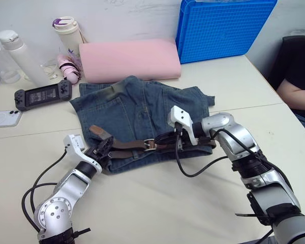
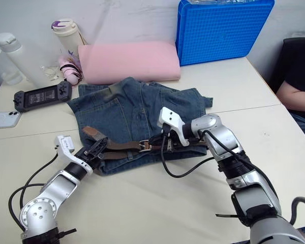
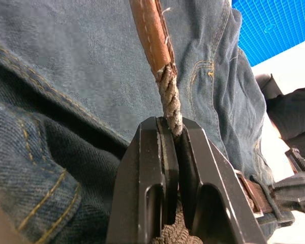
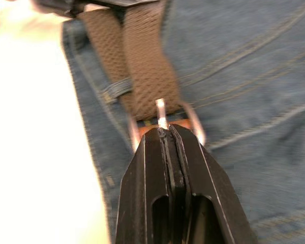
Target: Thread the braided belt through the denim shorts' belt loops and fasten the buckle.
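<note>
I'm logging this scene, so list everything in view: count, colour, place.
Faded blue denim shorts: one, mid-table.
Dark-brown braided belt: one, along the waistband.
Silver metal buckle: one, mid-waistband.
Pink foam roll: one, behind the shorts.
Blue plastic crate: one, against the wall.
White bottles: three, far left.
Black handheld game console: one, left of the shorts.
White phone: one, left edge.
White table: one.
Person's dark sleeve: right edge.
Left gripper: black jaws shut on the belt.
Right gripper: black jaws shut at the buckle.
</note>
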### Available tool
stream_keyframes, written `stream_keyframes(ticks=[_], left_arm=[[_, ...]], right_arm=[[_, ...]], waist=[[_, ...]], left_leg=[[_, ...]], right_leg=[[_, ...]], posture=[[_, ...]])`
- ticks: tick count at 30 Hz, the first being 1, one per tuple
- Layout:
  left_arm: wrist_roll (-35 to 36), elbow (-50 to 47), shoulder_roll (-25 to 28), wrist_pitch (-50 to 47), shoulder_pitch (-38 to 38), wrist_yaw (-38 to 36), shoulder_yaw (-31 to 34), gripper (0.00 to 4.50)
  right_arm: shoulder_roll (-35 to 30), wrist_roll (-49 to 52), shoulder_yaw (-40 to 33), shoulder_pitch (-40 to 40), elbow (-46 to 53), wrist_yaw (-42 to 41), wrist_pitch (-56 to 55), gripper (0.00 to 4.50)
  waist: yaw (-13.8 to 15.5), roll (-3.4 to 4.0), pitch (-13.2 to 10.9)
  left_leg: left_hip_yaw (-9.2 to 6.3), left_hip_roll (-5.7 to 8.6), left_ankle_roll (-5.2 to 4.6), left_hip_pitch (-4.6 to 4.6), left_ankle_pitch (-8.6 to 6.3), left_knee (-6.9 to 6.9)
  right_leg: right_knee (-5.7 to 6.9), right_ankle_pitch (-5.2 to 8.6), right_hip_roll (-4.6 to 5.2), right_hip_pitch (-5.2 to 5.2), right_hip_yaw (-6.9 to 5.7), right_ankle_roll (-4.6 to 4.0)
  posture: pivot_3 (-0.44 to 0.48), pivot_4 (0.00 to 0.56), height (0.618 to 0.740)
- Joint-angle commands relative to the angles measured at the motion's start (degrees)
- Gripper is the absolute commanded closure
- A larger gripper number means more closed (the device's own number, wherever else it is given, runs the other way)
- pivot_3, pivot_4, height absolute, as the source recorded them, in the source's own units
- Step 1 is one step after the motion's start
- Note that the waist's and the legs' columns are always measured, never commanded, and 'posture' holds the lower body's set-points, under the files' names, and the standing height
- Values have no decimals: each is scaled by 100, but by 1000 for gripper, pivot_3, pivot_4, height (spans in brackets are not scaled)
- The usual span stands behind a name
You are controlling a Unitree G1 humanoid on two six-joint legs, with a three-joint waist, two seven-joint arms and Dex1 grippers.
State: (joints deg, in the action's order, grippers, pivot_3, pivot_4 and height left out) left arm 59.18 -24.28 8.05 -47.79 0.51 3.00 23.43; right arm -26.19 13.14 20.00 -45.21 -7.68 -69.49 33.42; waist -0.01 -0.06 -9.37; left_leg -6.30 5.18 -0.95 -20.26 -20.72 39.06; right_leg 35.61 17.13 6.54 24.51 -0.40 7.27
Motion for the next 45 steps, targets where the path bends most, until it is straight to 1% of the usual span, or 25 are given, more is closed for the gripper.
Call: stream_keyframes(ticks=[1,9,22,26,29,33,34,36,38,41,45], left_arm=[[-17,-38,80,143,-94,-76,-31,4500],[-8,-28,115,248,-158,-128,-178,4500],[-28,-39,185,351,-226,-227,-370,4500],[-15,-2,208,384,-165,-253,-376,4500],[-67,63,373,353,-79,-472,-463,4500],[-11,137,502,373,47,-684,-475,4500],[19,162,545,369,141,-727,-468,4500],[81,244,624,365,378,-810,-433,4500],[219,363,654,374,685,-841,-350,4500],[424,539,673,378,1141,-859,-258,4500],[727,773,828,184,1867,-984,-266,4500]], right_arm=[[162,-22,42,-238,-187,-79,-222,4452],[513,-251,201,-668,-1102,-263,-490,4452],[741,-635,500,-672,-1771,-469,-569,4452],[730,-877,867,-715,-2105,-793,-547,4452],[937,-1310,1309,-908,-2771,-972,-790,4452],[1209,-1696,1576,-1095,-3390,-1047,-952,4452],[1267,-1809,1646,-1122,-3543,-1076,-1004,4452],[1350,-2013,1769,-1131,-3791,-1143,-1099,4452],[1408,-2227,1875,-1113,-4026,-1174,-1186,4452],[1408,-2444,2001,-1054,-4216,-1304,-1304,4452],[1344,-2581,2037,-925,-4214,-1386,-1401,4452]], waist=[[2,0,0],[-1,0,0],[-9,3,2],[-6,6,21],[-19,4,60],[-23,3,115],[-23,4,117],[-17,-6,134],[-17,3,180],[-32,16,260],[-41,20,267]], left_leg=[[0,0,0,0,0,0],[-2,2,0,0,0,-1],[-5,2,0,2,0,-1],[-5,3,0,5,0,-1],[-9,4,0,8,-1,-3],[-14,3,7,39,-7,-19],[-18,4,5,89,-15,-42],[-32,3,5,144,-22,-75],[-44,3,10,184,-26,-100],[-84,8,15,216,-57,-104],[-113,8,18,240,-80,-104]], right_leg=[[0,0,0,0,0,0],[1,0,-1,0,-1,0],[2,0,0,-1,-2,0],[1,0,0,-2,-2,0],[1,0,0,-4,-1,0],[0,3,-2,-19,4,-6],[-5,6,-6,-51,13,-10],[-18,9,-11,-90,15,-16],[-30,12,-17,-116,19,-22],[-29,17,-40,-122,41,-32],[-14,18,-86,-110,76,-32]], posture=[[0,150,740],[0,150,740],[0,150,740],[0,150,740],[0,150,740],[0,150,740],[0,150,740],[0,150,740],[0,150,740],[0,150,740],[0,150,740]])
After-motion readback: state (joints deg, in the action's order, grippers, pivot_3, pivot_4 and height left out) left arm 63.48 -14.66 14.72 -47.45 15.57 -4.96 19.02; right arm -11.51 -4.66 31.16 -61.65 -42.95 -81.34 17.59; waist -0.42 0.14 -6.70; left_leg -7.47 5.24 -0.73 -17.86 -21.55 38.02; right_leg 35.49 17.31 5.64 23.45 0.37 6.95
